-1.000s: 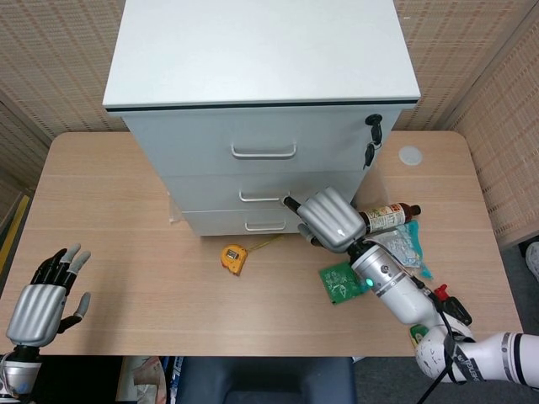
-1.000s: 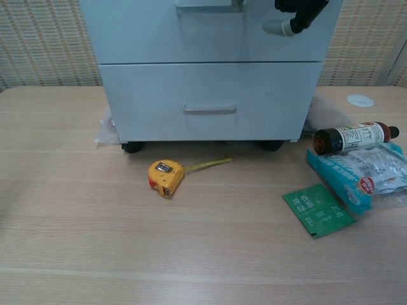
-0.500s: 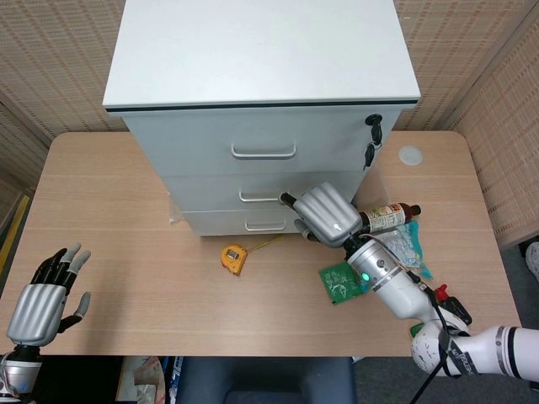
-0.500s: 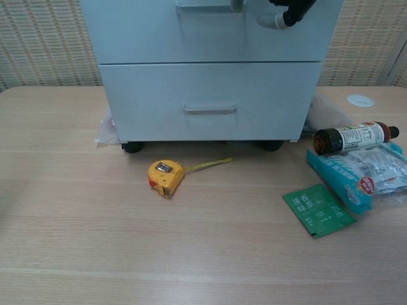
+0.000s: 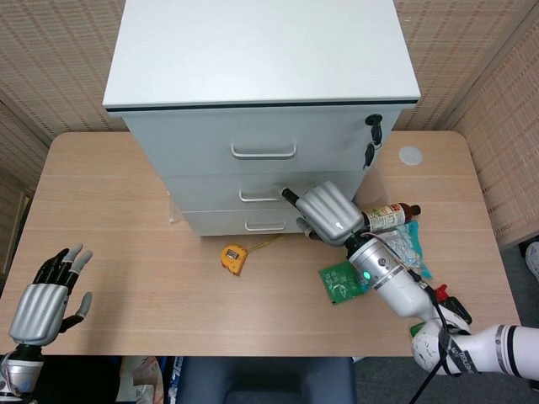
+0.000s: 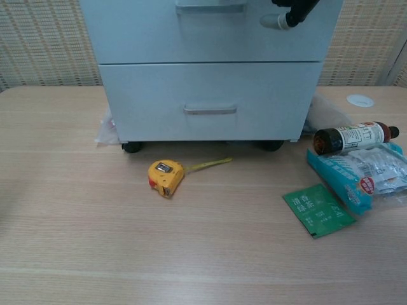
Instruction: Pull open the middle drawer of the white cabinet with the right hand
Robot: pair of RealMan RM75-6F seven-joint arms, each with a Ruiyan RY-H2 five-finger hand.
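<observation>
The white cabinet [image 5: 261,59] stands at the back of the table with all three drawers closed. The middle drawer [image 5: 210,192] carries a slim handle [image 5: 257,199], cut off at the top edge of the chest view as handle [image 6: 210,6]. My right hand [image 5: 327,215] hovers at the drawer front just right of the handle, fingers bent, one dark fingertip [image 5: 287,195] at the handle's right end. In the chest view its fingertips [image 6: 275,21] sit right of the handle, gripping nothing. My left hand [image 5: 46,299] rests apart at the near left, fingers spread.
A yellow tape measure [image 6: 164,176] lies in front of the cabinet. A brown bottle [image 6: 353,136], a blue-white packet [image 6: 362,175] and a green sachet [image 6: 319,210] crowd the table to the right. Keys [image 5: 372,139] hang from the top drawer's lock.
My right hand has edged slightly up and in toward the middle drawer front. The drawer has not moved, and the left hand stays put.
</observation>
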